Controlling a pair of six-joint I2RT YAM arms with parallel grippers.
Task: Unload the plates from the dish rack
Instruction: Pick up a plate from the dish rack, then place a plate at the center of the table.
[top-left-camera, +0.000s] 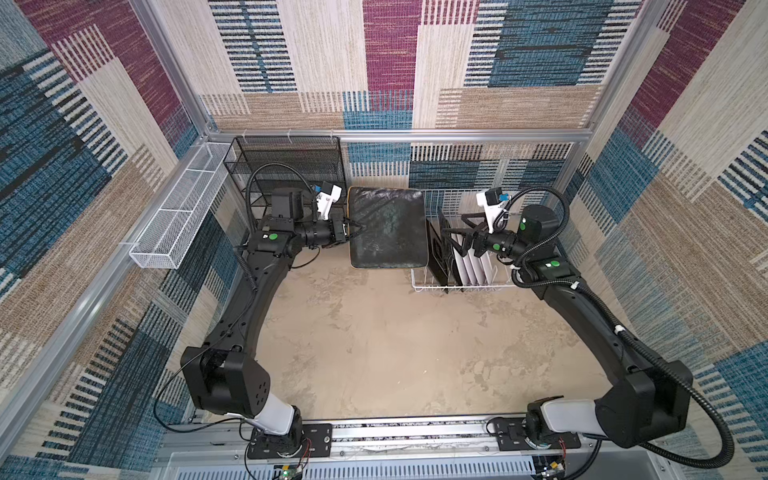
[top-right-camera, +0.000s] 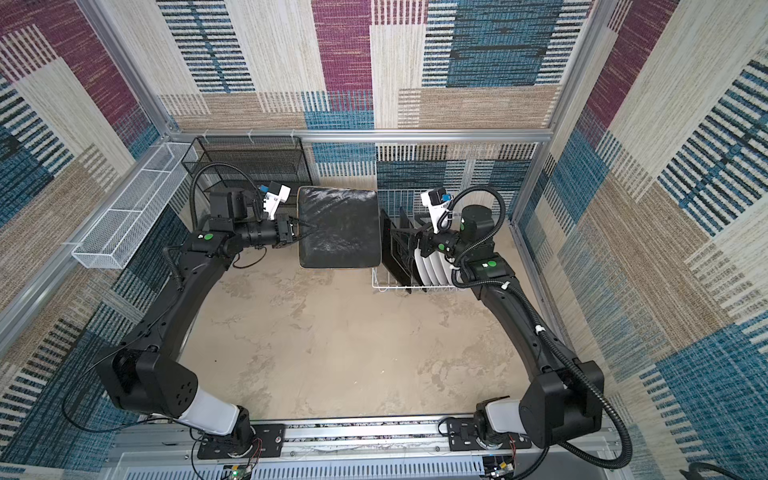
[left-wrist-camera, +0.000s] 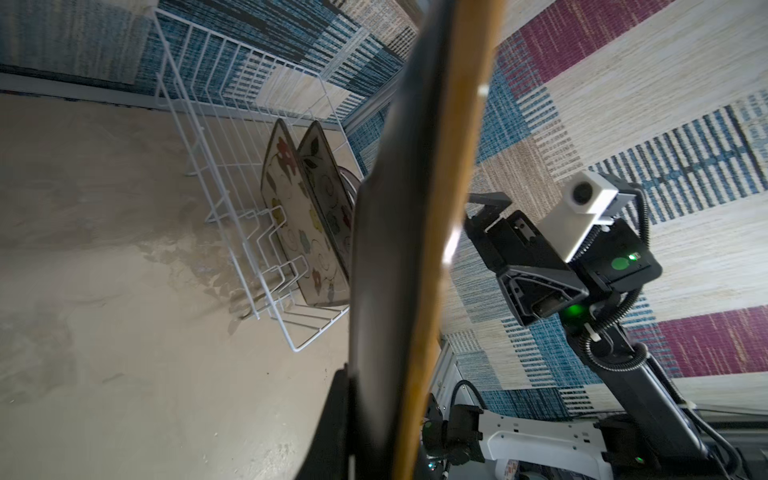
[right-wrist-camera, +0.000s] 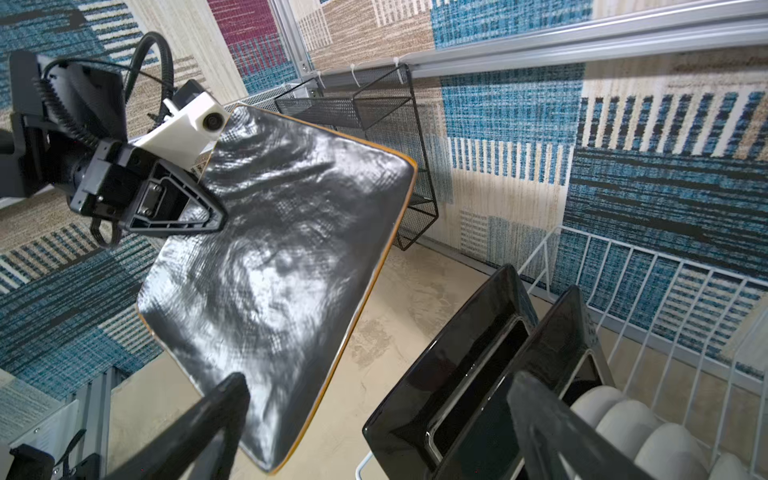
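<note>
My left gripper is shut on the left edge of a large square plate, black-backed with an orange rim. It holds the plate in the air at the back centre, just left of the dish rack. The left wrist view shows the plate edge-on. My right gripper hangs open over the rack, with nothing between its fingers. Two black-backed square plates stand upright in the rack, cream flowered faces turned away from the right arm. Several round white plates stand behind them.
A black mesh shelf unit stands at the back left, close behind my left wrist. A long white mesh basket hangs on the left wall. The beige table top stretches in front of both arms. The rack's tall grid side faces the back wall.
</note>
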